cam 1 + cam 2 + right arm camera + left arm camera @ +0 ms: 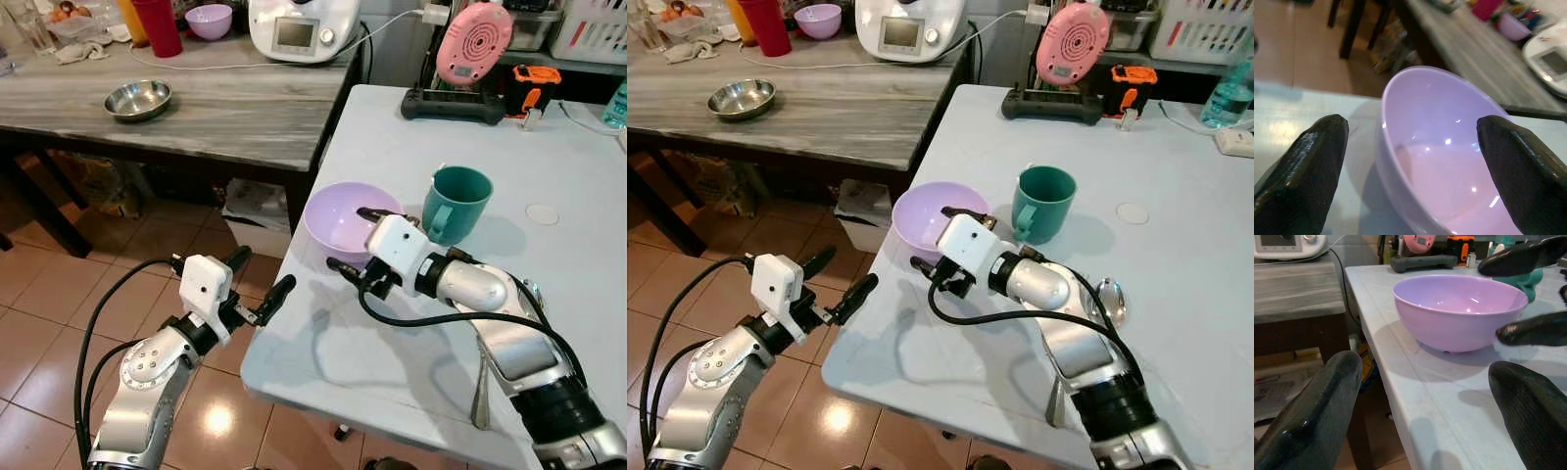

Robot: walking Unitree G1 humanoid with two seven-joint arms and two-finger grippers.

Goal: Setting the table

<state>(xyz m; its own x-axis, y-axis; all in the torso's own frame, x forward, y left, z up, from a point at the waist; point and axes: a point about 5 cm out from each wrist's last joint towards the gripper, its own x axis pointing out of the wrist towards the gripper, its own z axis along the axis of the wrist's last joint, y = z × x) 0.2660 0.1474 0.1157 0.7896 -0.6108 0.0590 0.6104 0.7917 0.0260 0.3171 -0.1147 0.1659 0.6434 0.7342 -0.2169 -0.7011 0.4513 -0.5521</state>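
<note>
Lilac bowl (345, 221) sits near the corner edge of the pale bench (549, 294), upright, nothing visible inside. All places below relative to this bowl.

Right pincer (353, 239) at the bowl's near rim, fingers spread wide: one finger over the rim on the mug side, the other low beside the bowl's outer wall on the robot's side. Right wrist view shows both fingers (1308, 171) straddling the rim, bowl wall between them; contact cannot be told, not pinched.

Left pincer (257, 286) just off the bench edge, below and to the left of the bowl, over the tiled floor (59, 294). Fingers spread, holding nothing. Left wrist view looks along its fingers (1312, 416) at the bowl's side, with the right pincer's fingers beside the bowl.

Teal mug (455, 203) just right of the bowl, upright, handle turned toward the bowl, not touching it.

Spoon (1109, 299) lies on the bench nearer the robot than the mug, partly behind the right arm.

Pink round appliance (472, 43) on a black stand at the far end of the bench, well beyond the bowl.

Grey wooden bench (196, 108) beyond and left of the bowl carries a steel bowl (138, 99), a red cup (157, 26), a second lilac bowl (209, 21) and a white kitchen machine (302, 27).
</note>
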